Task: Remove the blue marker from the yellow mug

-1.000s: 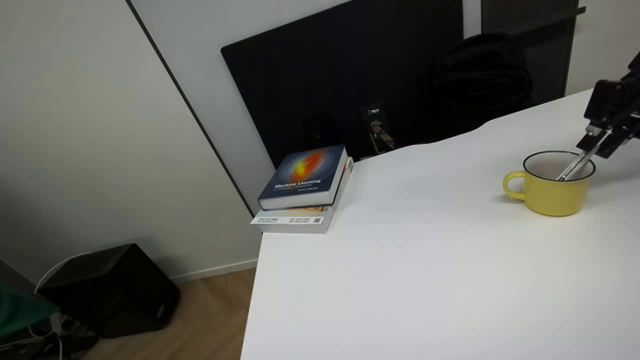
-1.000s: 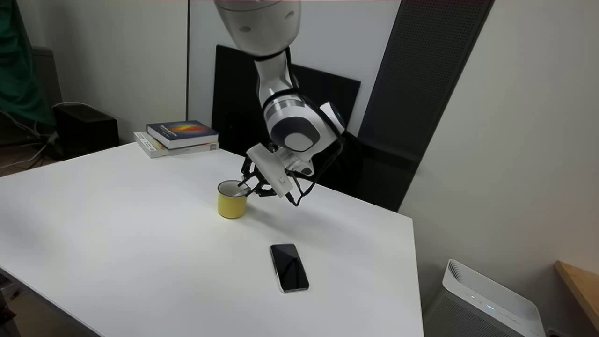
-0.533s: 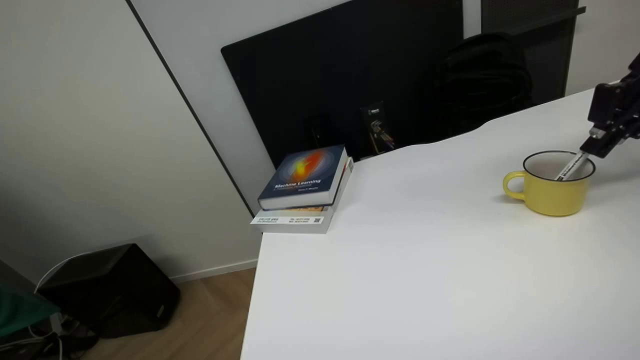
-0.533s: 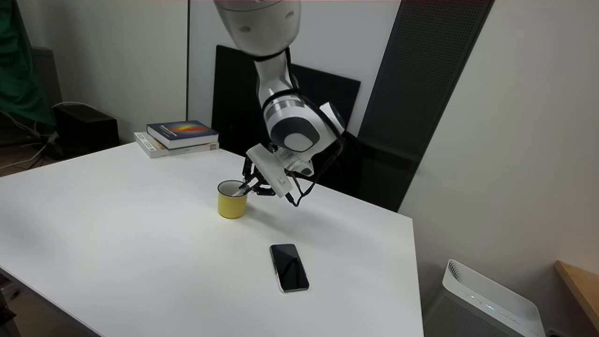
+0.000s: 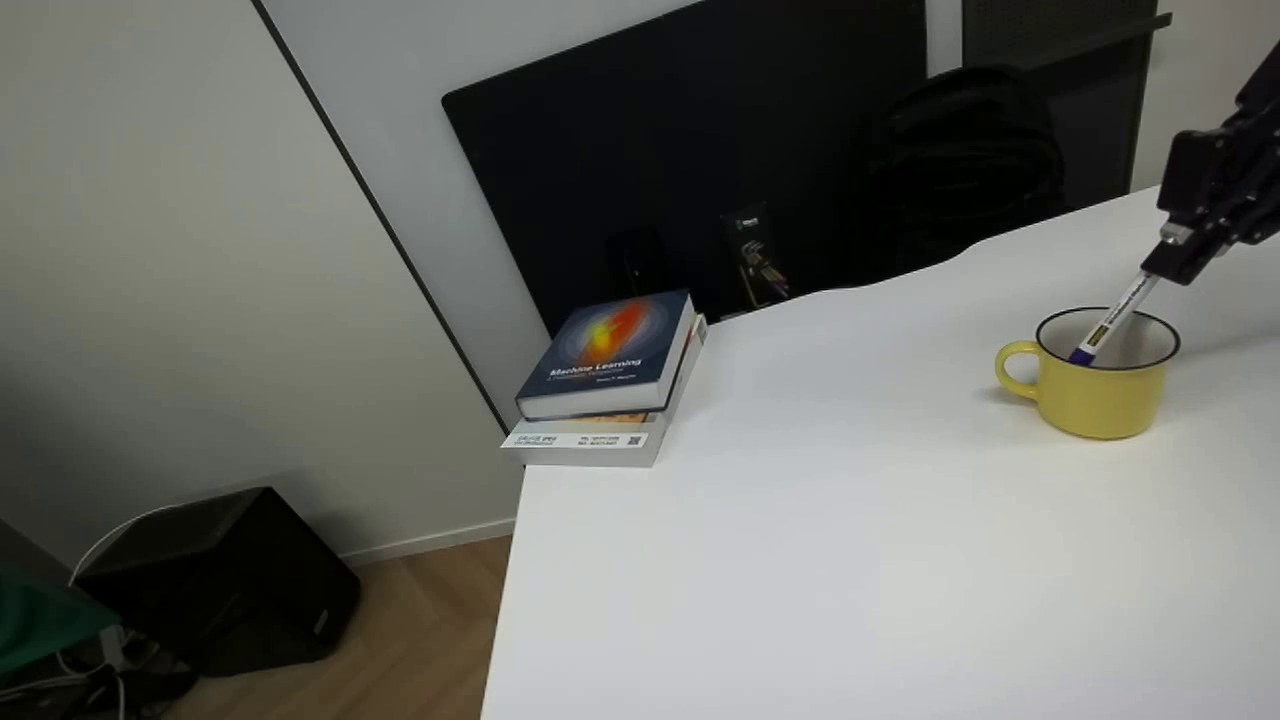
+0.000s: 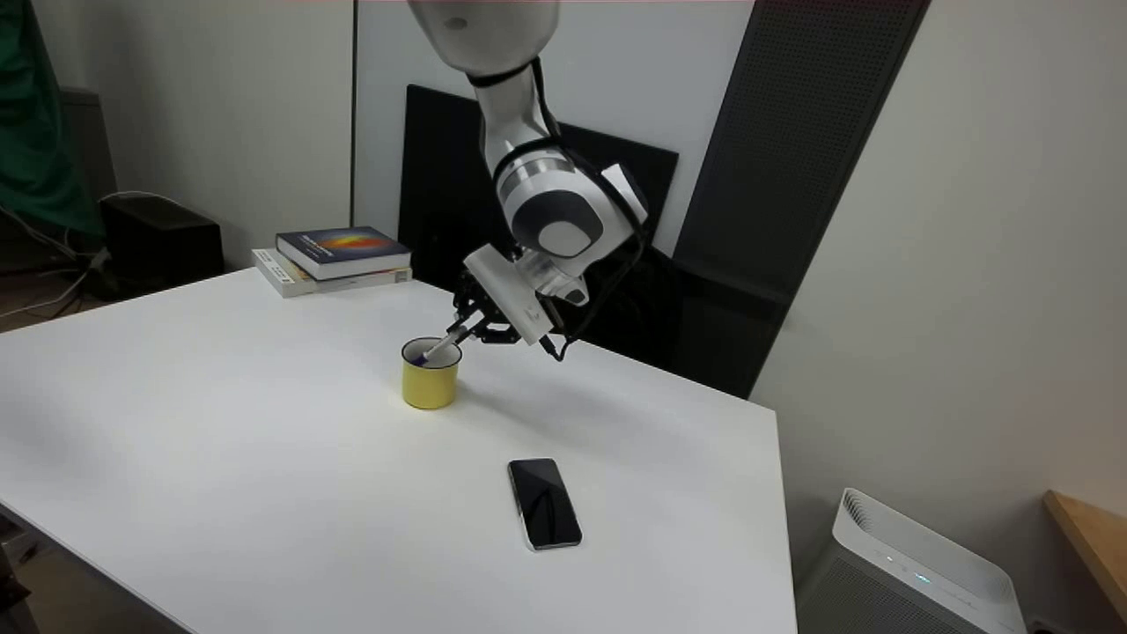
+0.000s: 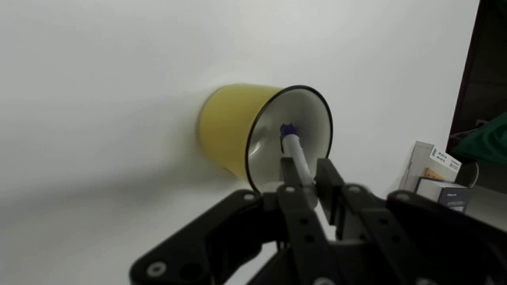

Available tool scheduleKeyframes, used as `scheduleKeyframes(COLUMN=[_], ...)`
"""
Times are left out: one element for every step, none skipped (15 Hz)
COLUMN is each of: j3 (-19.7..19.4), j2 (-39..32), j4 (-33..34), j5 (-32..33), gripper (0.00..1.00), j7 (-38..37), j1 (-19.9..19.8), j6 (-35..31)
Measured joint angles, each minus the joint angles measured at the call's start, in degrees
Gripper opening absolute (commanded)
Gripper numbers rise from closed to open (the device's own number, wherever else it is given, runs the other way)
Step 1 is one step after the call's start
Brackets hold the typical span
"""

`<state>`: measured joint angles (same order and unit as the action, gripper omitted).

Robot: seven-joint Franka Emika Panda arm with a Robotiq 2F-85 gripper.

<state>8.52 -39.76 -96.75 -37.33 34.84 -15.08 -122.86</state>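
The yellow mug [image 5: 1100, 400] stands upright on the white table and shows in both exterior views [image 6: 429, 387]. My gripper [image 5: 1170, 268] is above the mug's rim on the side away from the handle. It is shut on the upper barrel of the blue marker [image 5: 1117, 314]. The marker slants down into the mug, blue end lowest. In the wrist view the gripper [image 7: 305, 163] has the marker's pale barrel [image 7: 294, 148] between its fingers, and the blue end lies within the mouth of the mug [image 7: 229, 122]. Whether the blue end touches the mug's wall I cannot tell.
Two stacked books [image 5: 610, 350] lie at the table's far corner, also in an exterior view [image 6: 343, 251]. A black phone [image 6: 545, 504] lies on the table in front of the mug. A dark monitor [image 5: 700, 150] stands behind the table.
My gripper closed on the marker, then rose with it, so more of the barrel and the blue end now show. The mug has shifted slightly to the left in both exterior views.
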Motion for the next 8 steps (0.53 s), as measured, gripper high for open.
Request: scheduleKeyframes(j3=[0.0, 0.0, 0.0, -0.1, -0.1, -0.1, -0.1, -0.1], j2=[0.8, 1.7, 2.6, 3.5, 4.4, 5.4, 6.3, 7.4], j4=[0.2, 0.3, 0.4, 0.5, 0.6, 0.6, 0.7, 0.7], j5=[0.6, 1.4, 2.3, 3.4, 4.5, 5.8, 7.0, 8.2], gripper=[0.04, 0.04, 0.04, 0.04, 0.04, 0.04, 0.04, 0.04], j7=[0.0, -0.1, -0.1, -0.2, -0.2, -0.2, -0.2, -0.3], j1=[0.4, 0.9, 1.4, 2.0, 2.5, 3.0, 3.4, 3.7], j6=[0.2, 0.3, 0.4, 0.5, 0.5, 0.5, 0.6, 1.1])
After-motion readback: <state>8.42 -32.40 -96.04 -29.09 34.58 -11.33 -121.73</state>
